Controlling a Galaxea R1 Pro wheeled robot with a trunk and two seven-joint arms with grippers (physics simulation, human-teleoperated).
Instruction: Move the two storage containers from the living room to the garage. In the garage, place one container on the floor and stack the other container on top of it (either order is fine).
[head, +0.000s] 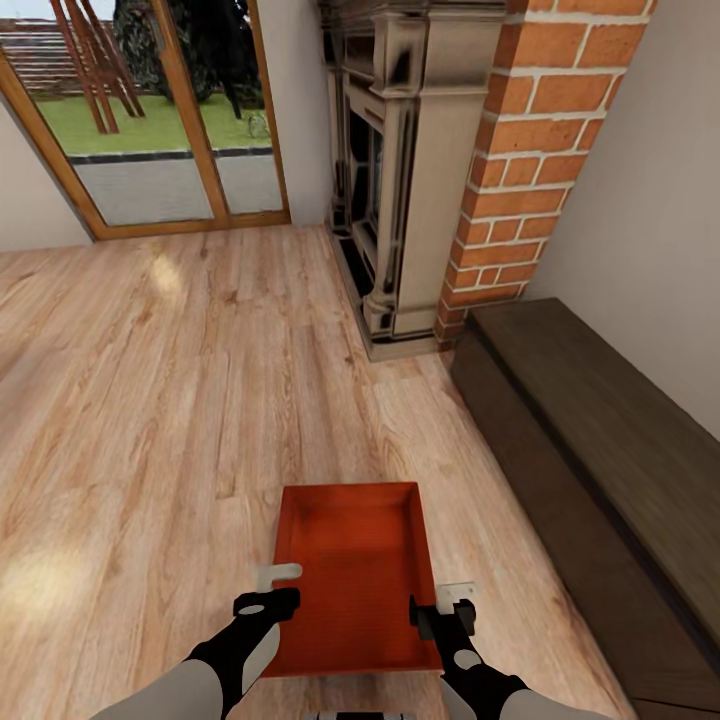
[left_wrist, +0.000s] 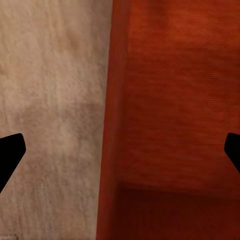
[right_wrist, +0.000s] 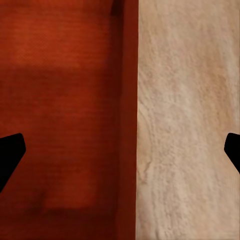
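The storage container (head: 355, 570) is sitting on the pale wood floor (head: 150, 400) just short of the fireplace (head: 400, 180), and the left gripper (head: 268, 590) and right gripper (head: 440, 606) are each straddling a side wall, fingers spread apart, apparently to lift it evenly.

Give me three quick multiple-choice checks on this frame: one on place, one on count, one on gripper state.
1. Where is the storage container?
A. on the dark bench
B. on the wood-plank floor between the grippers
C. inside the fireplace

2. How many containers show?
A. one
B. two
C. three

3. How do the left gripper and right gripper stand?
A. both shut on a wall
B. both open, each straddling a side wall
C. both raised above the brick column

Key: 1 B, it sits on the wood-plank floor. 2 A, a single orange-red box. 3 B, the wrist views show the fingertips spread wide, with a wall between.
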